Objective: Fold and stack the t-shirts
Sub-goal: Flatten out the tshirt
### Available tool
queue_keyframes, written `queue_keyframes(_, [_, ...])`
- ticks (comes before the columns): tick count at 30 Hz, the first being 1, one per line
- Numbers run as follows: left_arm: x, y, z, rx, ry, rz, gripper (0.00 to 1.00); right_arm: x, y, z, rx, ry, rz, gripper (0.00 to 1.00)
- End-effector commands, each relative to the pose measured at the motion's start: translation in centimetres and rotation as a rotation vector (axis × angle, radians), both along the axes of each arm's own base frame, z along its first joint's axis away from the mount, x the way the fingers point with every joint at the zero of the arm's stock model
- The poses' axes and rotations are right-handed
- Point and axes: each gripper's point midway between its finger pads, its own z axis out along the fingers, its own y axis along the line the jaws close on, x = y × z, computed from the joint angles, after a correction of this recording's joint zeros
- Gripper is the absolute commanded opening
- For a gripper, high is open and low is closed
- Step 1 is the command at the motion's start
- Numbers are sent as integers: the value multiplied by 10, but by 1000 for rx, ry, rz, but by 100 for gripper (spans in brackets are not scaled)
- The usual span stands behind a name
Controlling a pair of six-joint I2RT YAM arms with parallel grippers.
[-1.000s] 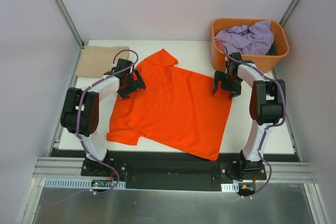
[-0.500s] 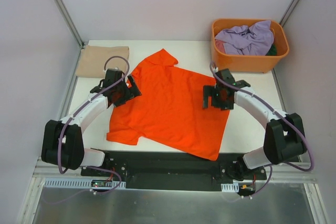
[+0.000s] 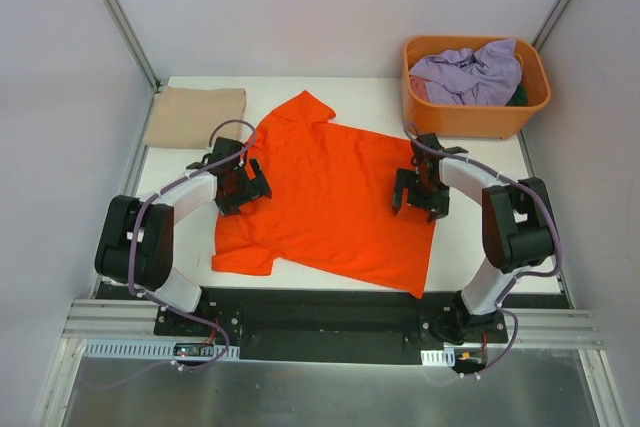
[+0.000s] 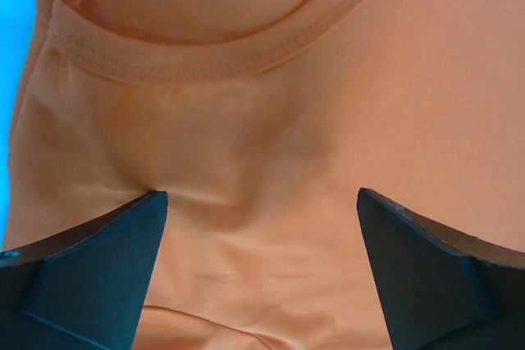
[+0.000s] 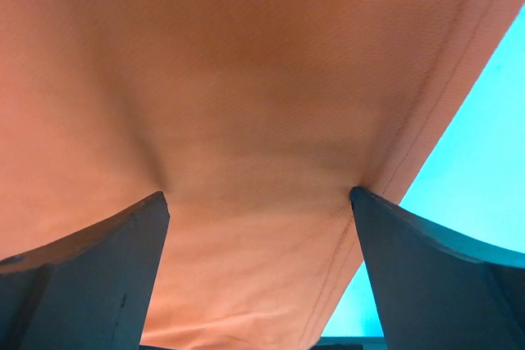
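Five shirts are in sight. The largest by spread is the bright orange t-shirt (image 3: 330, 202), opened out flat on the white table (image 3: 480, 237), left of the orange basket (image 3: 465, 119) and nearer the arms than it. It lies sideways and a little skewed. Its hem end is on the basket's side, and its far corner comes near the basket's left wall without touching. One short sleeve points away from the arms, the other lies at the corner furthest from the basket. The cloth is plain, mostly smooth, with shallow wrinkles.

A tan t-shirt (image 3: 195, 115) sits folded into a neat rectangle well apart from the basket, straight across the table from it. Inside the basket a lavender shirt (image 3: 465, 75) is heaped loosely, with a sliver of dark green cloth (image 3: 518, 95) at its right edge and reddish cloth at its left.

The left gripper (image 3: 243, 187) is on the orange shirt's end away from the basket, fingers spread wide. Its wrist view shows the ribbed collar (image 4: 205, 55) just beyond the tips, which dimple the fabric. The right gripper (image 3: 417, 197) is just in front of the basket, also spread apart, tips pressing the cloth beside the stitched hem (image 5: 426, 112).
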Motion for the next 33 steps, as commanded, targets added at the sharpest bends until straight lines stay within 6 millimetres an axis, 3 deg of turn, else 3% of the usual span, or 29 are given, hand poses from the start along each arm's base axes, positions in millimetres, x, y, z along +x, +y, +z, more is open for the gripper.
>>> queue_keyframes(1, [32,-5,10,-16,-52,7,99,30,-11,-1,-6,-31,-15,96])
queue_keyframes(7, [51,-14,15,-43,-61,-13,99,63,-17,8,-8,-63,-5,96])
queue_keyframes(10, [50,-18,28,-69,-86,-25,99,69,-11,28,26,-97,30,96])
queue_keyframes(13, [37,-14,46,-71,-115,-13,99,65,-7,56,34,-175,62,96])
queue_keyframes(17, [-3,17,67,18,-124,108,99,37,-4,81,-8,-252,102,96])
queue_keyframes(21, [-68,55,52,123,-38,272,99,-2,3,85,11,-282,98,96])
queue_keyframes(23, [-91,68,44,155,-30,336,99,-18,6,84,44,-298,91,96])
queue_keyframes(26, [-107,75,38,142,-59,395,99,-36,10,78,94,-310,93,96])
queue_keyframes(33, [-128,78,13,124,-17,455,87,-63,13,68,157,-295,100,96])
